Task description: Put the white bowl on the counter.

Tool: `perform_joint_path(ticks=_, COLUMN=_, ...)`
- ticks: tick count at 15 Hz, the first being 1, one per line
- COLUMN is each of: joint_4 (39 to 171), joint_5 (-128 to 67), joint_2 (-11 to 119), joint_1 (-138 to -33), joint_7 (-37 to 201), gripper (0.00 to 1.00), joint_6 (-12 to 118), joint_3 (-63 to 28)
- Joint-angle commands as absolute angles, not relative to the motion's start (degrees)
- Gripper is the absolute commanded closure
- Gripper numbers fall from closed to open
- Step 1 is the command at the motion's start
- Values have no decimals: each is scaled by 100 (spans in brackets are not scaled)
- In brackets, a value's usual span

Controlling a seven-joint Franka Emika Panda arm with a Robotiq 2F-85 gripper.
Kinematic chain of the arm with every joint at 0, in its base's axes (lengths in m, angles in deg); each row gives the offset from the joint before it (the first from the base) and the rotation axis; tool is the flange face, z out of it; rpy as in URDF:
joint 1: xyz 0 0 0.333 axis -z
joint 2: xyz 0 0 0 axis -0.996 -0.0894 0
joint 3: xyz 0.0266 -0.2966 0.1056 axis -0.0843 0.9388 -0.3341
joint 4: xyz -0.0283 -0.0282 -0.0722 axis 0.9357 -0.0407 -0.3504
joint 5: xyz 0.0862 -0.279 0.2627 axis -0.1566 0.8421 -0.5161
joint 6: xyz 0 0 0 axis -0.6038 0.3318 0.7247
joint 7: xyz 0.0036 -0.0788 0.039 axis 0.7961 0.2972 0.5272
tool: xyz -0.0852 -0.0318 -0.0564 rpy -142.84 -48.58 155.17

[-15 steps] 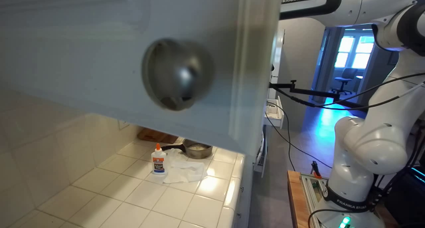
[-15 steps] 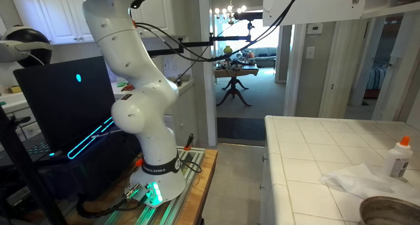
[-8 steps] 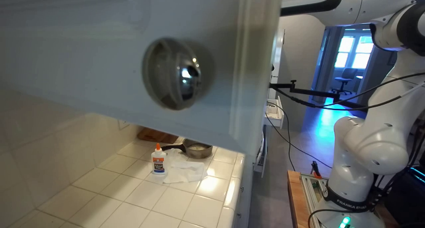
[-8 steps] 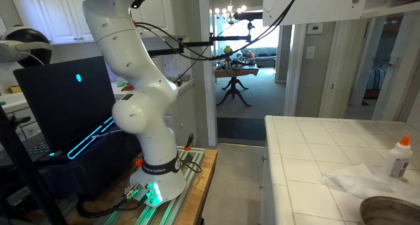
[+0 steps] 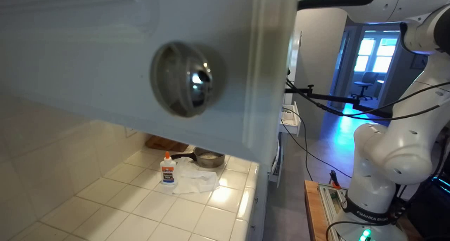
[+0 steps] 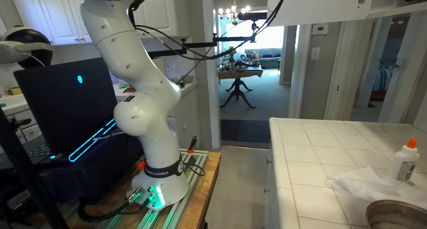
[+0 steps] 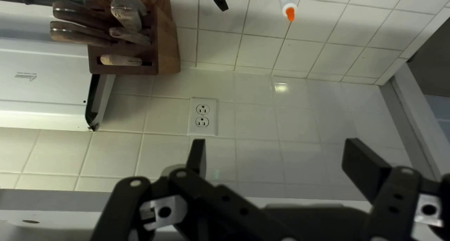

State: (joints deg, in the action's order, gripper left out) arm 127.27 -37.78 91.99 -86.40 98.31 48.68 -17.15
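- The white bowl shows in no view, so its place cannot be told; my guess is inside the overhead cabinet (image 6: 393, 11), mostly out of frame.
- The gripper (image 7: 276, 160) has its jaws spread wide, with nothing between them.
- On the counter (image 5: 179, 213) are a glue bottle (image 5: 168, 170), a crumpled white sheet (image 5: 197, 181) and a metal pan (image 5: 211, 162), but no white bowl in sight.
- Grasping, carrying and setting down all seem left to do.
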Motion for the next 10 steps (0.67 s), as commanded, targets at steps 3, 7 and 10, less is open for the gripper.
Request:
perform_joint_path(ticks=3, joint_4=12696, joint_5=-3777, joint_2=9211, joint_1=-8609, joint_7=9805, gripper=0, joint_6=4792, joint_3=-1745)
perform_joint_path(ticks=7, joint_4=12589, joint_5=-3949, joint_2=9127, joint_1=-8623, joint_7=9592, gripper=0, joint_6=4717, joint_3=-1763)
perform_joint_path(ticks=10, joint_4=12446, joint_5=-4195, joint_2=8988, joint_1=-8710, joint_7=9307, gripper=0, joint_6=4650, joint_3=-1800)
